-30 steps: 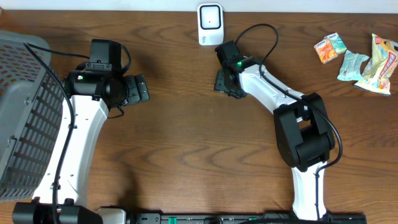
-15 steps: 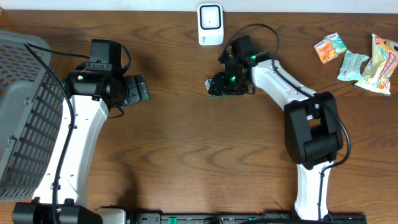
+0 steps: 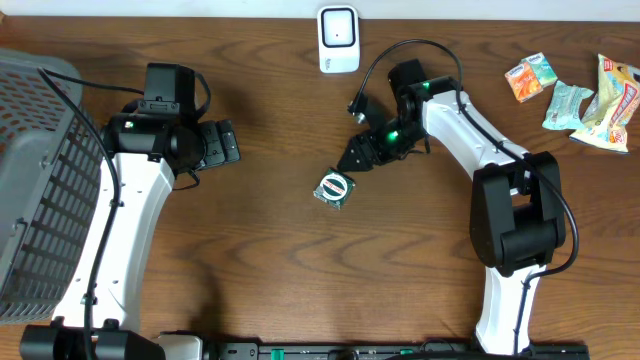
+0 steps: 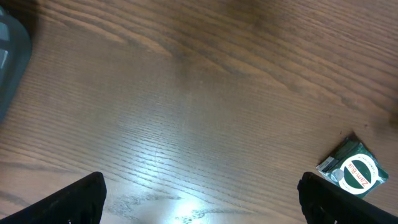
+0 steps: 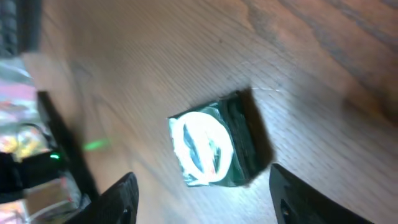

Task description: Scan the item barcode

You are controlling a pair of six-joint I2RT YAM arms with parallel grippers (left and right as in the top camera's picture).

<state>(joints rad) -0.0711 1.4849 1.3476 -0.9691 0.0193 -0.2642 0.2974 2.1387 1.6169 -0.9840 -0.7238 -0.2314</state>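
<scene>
The packet (image 3: 334,188) is a small squarish pouch of glossy dark-green foil with a round white label. It lies flat on the grainy dark-wood table (image 3: 280,270), near the middle, below the smooth, white, rounded scanner (image 3: 338,38). The right claw (image 3: 360,157) hangs just beside the packet's upper-right corner, its fingers (image 5: 121,199) spread wider than the packet and gripping nothing. The left claw (image 3: 228,143) is well apart to the left, gaping wide and empty. A grey mesh basket (image 3: 40,180) stands at the left edge.
</scene>
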